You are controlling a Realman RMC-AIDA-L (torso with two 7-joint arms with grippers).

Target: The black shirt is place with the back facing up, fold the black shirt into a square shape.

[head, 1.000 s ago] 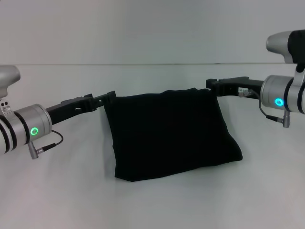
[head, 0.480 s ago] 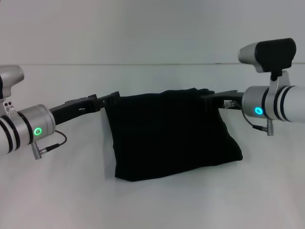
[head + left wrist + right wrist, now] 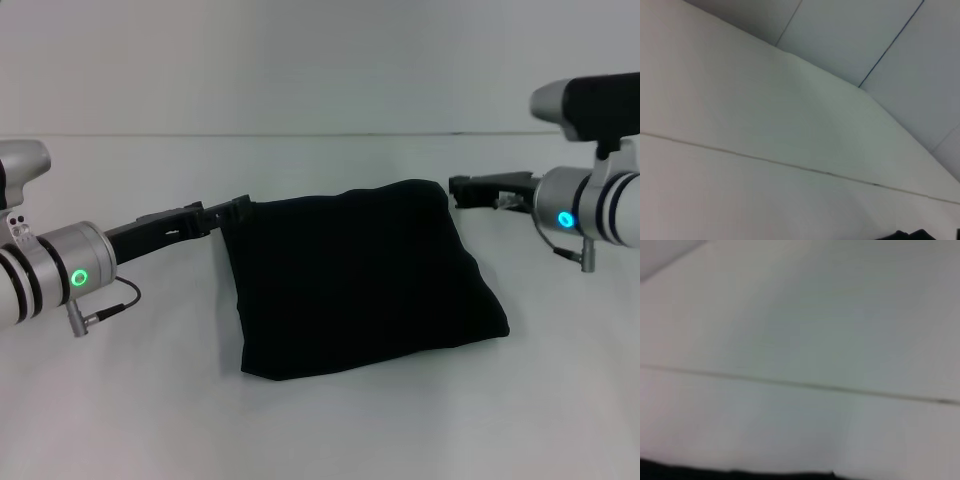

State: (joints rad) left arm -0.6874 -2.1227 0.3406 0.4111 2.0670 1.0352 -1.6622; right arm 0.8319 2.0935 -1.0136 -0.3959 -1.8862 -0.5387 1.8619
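While folded black shirt (image 3: 360, 280) lies on the table (image 3: 120, 400), both claws flank it.

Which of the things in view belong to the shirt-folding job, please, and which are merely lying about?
Belong to the job:
- black shirt, folded into a rough square
- left gripper, at its far left corner
- right gripper, just clear of its far right corner

Lying about:
- nothing; only the white table

One shirt (image 3: 360, 280), folded, lies on one table (image 3: 320, 430); two grippers, left (image 3: 238, 210) and right (image 3: 462, 190).
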